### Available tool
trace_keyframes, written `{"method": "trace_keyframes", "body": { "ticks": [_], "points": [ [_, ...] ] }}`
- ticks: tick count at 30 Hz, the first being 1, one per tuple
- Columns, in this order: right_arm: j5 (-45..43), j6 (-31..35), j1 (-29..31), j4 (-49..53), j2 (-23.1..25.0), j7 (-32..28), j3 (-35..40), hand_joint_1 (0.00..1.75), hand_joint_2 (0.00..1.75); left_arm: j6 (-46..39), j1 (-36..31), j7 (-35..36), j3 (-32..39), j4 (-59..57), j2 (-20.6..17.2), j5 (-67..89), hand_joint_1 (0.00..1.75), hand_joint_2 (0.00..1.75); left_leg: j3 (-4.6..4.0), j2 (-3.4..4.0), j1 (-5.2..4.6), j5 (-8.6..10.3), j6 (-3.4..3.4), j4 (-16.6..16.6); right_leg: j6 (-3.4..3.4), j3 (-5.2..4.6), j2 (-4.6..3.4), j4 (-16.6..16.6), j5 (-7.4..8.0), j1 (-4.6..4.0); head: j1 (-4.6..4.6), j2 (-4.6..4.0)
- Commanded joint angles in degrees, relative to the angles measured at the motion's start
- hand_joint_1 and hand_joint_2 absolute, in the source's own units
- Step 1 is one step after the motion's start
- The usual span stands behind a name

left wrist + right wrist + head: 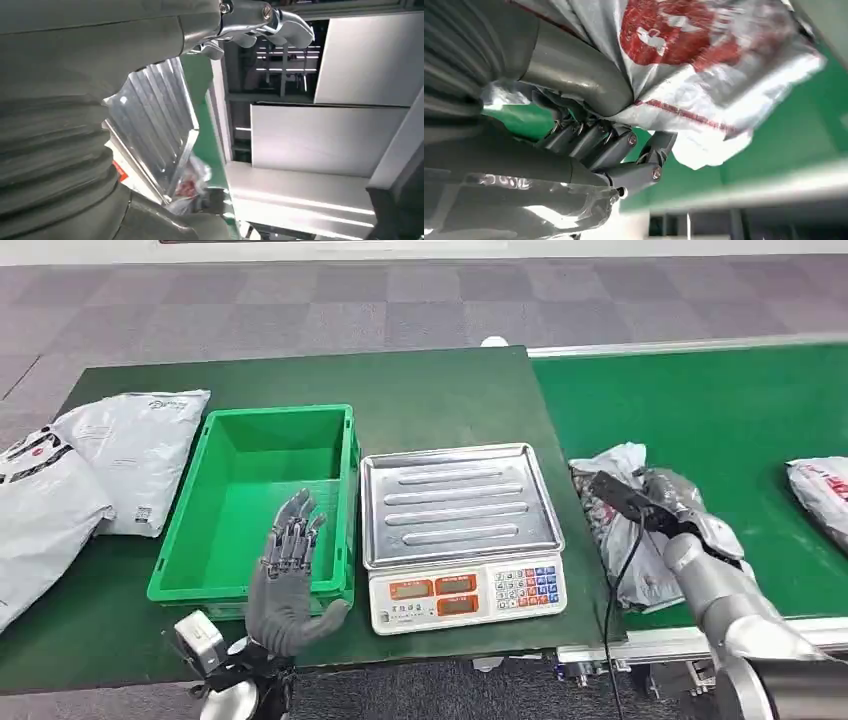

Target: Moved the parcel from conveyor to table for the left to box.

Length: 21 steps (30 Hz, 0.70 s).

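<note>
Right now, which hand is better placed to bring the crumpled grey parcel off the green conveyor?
The right hand: its fingers already grip the crumpled grey plastic parcel on the green conveyor belt. The left hand is raised, open, by the green plastic crate, far from it.

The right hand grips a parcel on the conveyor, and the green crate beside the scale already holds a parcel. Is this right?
Not quite. The right hand does grip a parcel on the conveyor, but the head view shows the crate beside the scale empty.

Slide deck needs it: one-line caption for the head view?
Right hand grips a parcel on the conveyor; left hand open.
</note>
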<state>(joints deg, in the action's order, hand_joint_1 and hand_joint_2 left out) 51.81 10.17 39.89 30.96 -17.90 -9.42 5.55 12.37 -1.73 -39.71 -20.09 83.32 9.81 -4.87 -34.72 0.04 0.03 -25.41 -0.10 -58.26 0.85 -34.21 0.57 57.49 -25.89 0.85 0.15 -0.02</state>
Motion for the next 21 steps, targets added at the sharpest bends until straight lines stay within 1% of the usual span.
{"method": "trace_keyframes", "body": {
  "ticks": [1,2,3,4,5,6,7,8,10,11,12,13,15,17,18,19,20,21],
  "points": [
    [-7.7,5.9,-7.2,23.8,-6.1,-4.4,-9.0,1.75,1.75,-1.3,-6.4,-0.3,-4.7,-10.3,-1.2,0.9,0.00,1.75,-0.01,-0.54,-0.06,0.07,0.03,0.1,0.00,0.18,0.50,-0.1,-0.08,0.06,0.02,0.02],
    [-11.8,12.5,-7.9,27.5,-3.4,-12.5,-10.8,1.75,1.75,-0.4,-6.6,-0.3,-4.2,-12.5,-1.4,1.7,0.00,1.75,-0.07,-0.49,-0.05,0.08,0.00,0.1,0.00,0.15,0.42,-0.1,-0.04,0.04,0.02,0.00],
    [-10.7,13.6,-7.8,28.8,-0.2,-14.1,-9.7,1.75,1.75,4.2,-5.4,-0.3,-2.1,-9.2,-1.2,0.7,0.00,1.75,0.01,-0.39,-0.04,0.04,-0.01,0.1,-0.02,0.21,0.30,-0.1,-0.03,0.03,0.02,0.02],
    [-10.7,13.6,-7.8,28.8,-0.2,-14.1,-9.7,1.75,1.75,4.2,-5.4,-0.3,-2.1,-9.2,-1.2,0.7,0.00,1.75,0.07,-0.06,-0.04,0.00,-0.05,0.2,-0.05,0.15,-0.06,-0.1,0.02,0.03,0.02,0.02],
    [-10.7,13.6,-7.8,28.8,-0.2,-14.1,-9.7,1.75,1.75,4.2,-5.4,-0.3,-2.1,-9.2,-1.2,0.7,0.00,1.75,0.00,0.05,-0.02,-0.05,-0.08,0.1,-0.04,0.06,-0.17,-0.1,0.03,0.01,0.00,0.02],
    [-10.7,13.6,-7.8,28.8,-0.2,-14.1,-9.7,1.75,1.75,4.2,-5.4,-0.3,-2.1,-9.2,-1.2,0.7,0.00,1.75,-0.06,0.01,-0.05,-0.04,-0.06,0.1,-0.03,0.04,-0.09,0.0,0.01,0.04,0.02,0.00],
    [-10.7,13.6,-7.8,28.8,-0.2,-14.1,-9.7,1.75,1.75,4.2,-5.4,-0.3,-2.1,-9.2,-1.2,0.7,0.00,1.75,0.02,0.12,-0.03,-0.07,-0.09,0.1,-0.07,0.07,-0.23,-0.1,0.02,0.02,0.00,0.02],
    [-7.2,14.1,-7.2,30.1,2.6,-11.5,-9.4,1.75,1.75,2.8,-4.7,-0.3,-3.2,-9.8,0.6,2.4,0.00,1.75,-0.02,0.04,-0.03,-0.05,-0.10,0.1,-0.05,0.02,-0.12,-0.1,0.01,0.02,-0.02,0.02],
    [-7.2,14.1,-7.2,30.1,2.6,-11.5,-9.4,1.75,1.75,2.8,-4.7,-0.3,-3.2,-9.8,0.6,2.4,0.00,1.75,0.07,0.16,-0.01,-0.05,-0.11,0.2,-0.07,0.04,-0.26,-0.1,0.04,-0.01,0.00,0.02],
    [-7.6,14.2,-7.4,29.6,2.2,-12.1,-9.1,1.75,1.75,4.7,-5.3,-0.3,-1.8,-10.4,-0.8,1.4,0.00,1.75,0.00,0.09,-0.02,-0.04,-0.09,0.1,-0.03,0.02,-0.18,-0.1,0.00,0.01,0.00,0.00],
    [-8.1,15.6,-7.4,29.7,1.9,-12.8,-8.4,1.75,1.75,6.7,-6.3,-0.3,-1.2,-13.8,-0.1,2.5,0.00,1.75,-0.05,0.09,0.01,-0.03,-0.08,0.1,-0.02,-0.01,-0.14,-0.1,0.00,-0.02,0.00,0.00],
    [-7.6,16.2,-7.4,29.9,1.9,-13.0,-8.4,1.75,1.75,5.3,-5.3,-0.3,-4.7,-13.4,-2.3,0.0,0.00,1.75,0.09,0.16,0.00,-0.02,-0.10,0.2,-0.05,0.10,-0.23,-0.1,0.03,-0.01,0.00,0.00],
    [-7.5,17.6,-8.2,32.1,0.7,-12.1,-7.7,1.75,1.75,7.8,-5.1,-0.3,-3.6,-15.4,-1.1,3.5,0.00,1.75,0.17,0.10,-0.01,-0.01,-0.11,0.3,-0.04,0.20,-0.18,-0.2,0.01,0.00,0.00,0.02],
    [-10.0,19.5,-9.4,35.8,0.4,-13.1,-8.9,1.75,1.75,9.0,-5.6,-0.3,-5.2,-14.8,-1.2,5.3,0.00,1.75,0.05,0.01,-0.02,0.00,-0.09,0.2,-0.02,0.10,-0.08,-0.1,-0.02,0.02,0.00,0.00],
    [-10.8,20.4,-11.0,38.9,0.1,-14.0,-9.4,1.75,1.75,7.5,-6.6,-0.3,-5.8,-14.9,-1.1,6.2,0.00,1.75,-0.04,-0.03,-0.04,0.00,-0.08,0.1,-0.01,0.02,-0.03,0.0,-0.04,0.04,0.00,0.02],
    [-10.8,20.4,-11.0,38.9,0.1,-14.0,-9.4,1.75,1.75,7.5,-6.6,-0.3,-5.8,-14.9,-1.1,6.2,0.00,1.75,-0.06,-0.10,-0.02,0.00,-0.09,0.1,-0.02,0.05,0.04,-0.1,-0.06,0.01,0.00,0.02],
    [-11.8,21.7,-12.9,42.3,0.1,-14.9,-9.9,1.75,1.75,6.3,-8.1,-0.3,-7.0,-14.0,-1.4,7.2,0.00,1.75,0.02,-0.10,-0.02,-0.01,-0.09,0.2,-0.02,0.13,0.02,-0.1,-0.06,0.01,0.00,0.00],
    [-12.6,22.7,-14.5,45.1,0.5,-15.7,-10.3,1.75,1.75,5.0,-8.9,-0.3,-7.9,-12.2,-1.8,7.9,0.00,1.75,-0.11,-0.12,-0.02,0.01,-0.09,0.1,-0.02,-0.01,0.06,0.0,-0.06,0.02,0.00,0.00]
  ]
}}
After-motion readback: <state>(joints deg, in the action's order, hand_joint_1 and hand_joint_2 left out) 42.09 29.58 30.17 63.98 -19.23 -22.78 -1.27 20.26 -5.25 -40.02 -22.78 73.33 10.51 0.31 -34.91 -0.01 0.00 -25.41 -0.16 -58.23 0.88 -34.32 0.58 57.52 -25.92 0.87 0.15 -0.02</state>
